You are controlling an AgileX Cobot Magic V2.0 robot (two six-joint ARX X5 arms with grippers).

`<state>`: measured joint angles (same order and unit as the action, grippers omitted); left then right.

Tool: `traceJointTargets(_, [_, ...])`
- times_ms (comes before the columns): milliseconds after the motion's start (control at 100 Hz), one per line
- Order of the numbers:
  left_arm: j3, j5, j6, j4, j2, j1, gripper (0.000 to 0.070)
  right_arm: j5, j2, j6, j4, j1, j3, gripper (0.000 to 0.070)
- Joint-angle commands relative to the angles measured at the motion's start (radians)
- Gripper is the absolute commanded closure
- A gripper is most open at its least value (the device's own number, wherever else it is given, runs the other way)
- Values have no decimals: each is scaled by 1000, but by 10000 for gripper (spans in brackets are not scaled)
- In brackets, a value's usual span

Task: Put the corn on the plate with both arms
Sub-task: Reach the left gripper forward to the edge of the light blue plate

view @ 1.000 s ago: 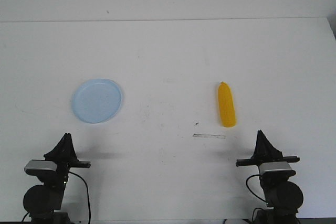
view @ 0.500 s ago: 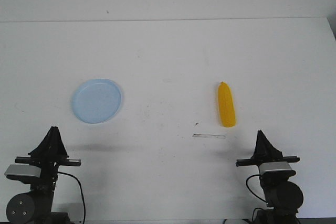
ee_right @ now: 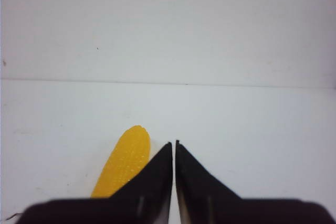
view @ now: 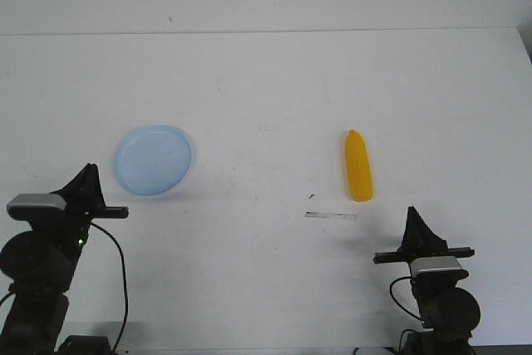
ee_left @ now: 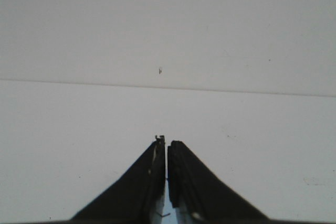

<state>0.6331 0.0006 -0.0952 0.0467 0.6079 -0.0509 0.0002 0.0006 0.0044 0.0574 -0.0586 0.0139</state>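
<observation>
White table (view: 266, 81) all round; the left gripper (view: 87, 174) has risen and now sits just beside the pale blue plate (view: 154, 160), jaws pressed together, empty. The right gripper (view: 413, 215), likewise closed on nothing, hasn't budged. Bright yellow corn (view: 358, 165) lies right of centre, tip pointing away.

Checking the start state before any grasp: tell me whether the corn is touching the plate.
Apart. The front view shows the corn lying on the table's right side and the plate on the left, with a wide stretch of bare white table between them.
</observation>
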Motion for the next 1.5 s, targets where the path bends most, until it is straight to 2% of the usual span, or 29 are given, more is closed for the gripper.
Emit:
traceJointTargets(0, [30, -2, -2, 25, 80, -2, 699, 0, 1, -2, 11, -2, -1, 690])
traceJointTargets(230, [90, 3, -3, 73, 308, -1, 699, 0, 1, -2, 11, -2, -1, 690])
traceJointTargets(400, [167, 3, -4, 9, 432, 14, 699, 0, 1, -2, 11, -2, -1, 690])
traceJointTargets(600, [352, 8, -14, -248, 582, 109, 699, 0, 1, -2, 11, -2, -1, 690])
traceJointTargets(740, [484, 12, -170, -441, 695, 195, 699, 0, 1, -2, 11, -2, -1, 690])
traceJointTargets(810, [546, 56, -211, -531, 758, 243, 699, 0, 1, -2, 11, -2, -1, 690])
traceJointTargets(940, [630, 196, -206, -660, 868, 333, 699, 0, 1, -2, 11, -2, -1, 690])
traceJointTargets(1110, [637, 374, -204, -678, 981, 415, 699, 0, 1, -2, 11, -2, -1, 690])
traceJointTargets(1240, [637, 455, -204, -681, 1052, 425, 696, 0, 1, -2, 11, -2, -1, 690])
traceJointTargets(1280, [637, 463, -201, -681, 1069, 424, 672, 0, 1, -2, 11, -2, -1, 690])
traceJointTargets(1340, [637, 468, -200, -681, 1095, 418, 538, 0, 1, -2, 11, -2, -1, 690])
traceJointTargets(1380, [637, 468, -198, -681, 1106, 411, 485, 0, 1, -2, 11, -2, -1, 690])
traceJointTargets(1490, [637, 468, -178, -680, 1129, 394, 461, 0, 1, -2, 11, -2, -1, 690])
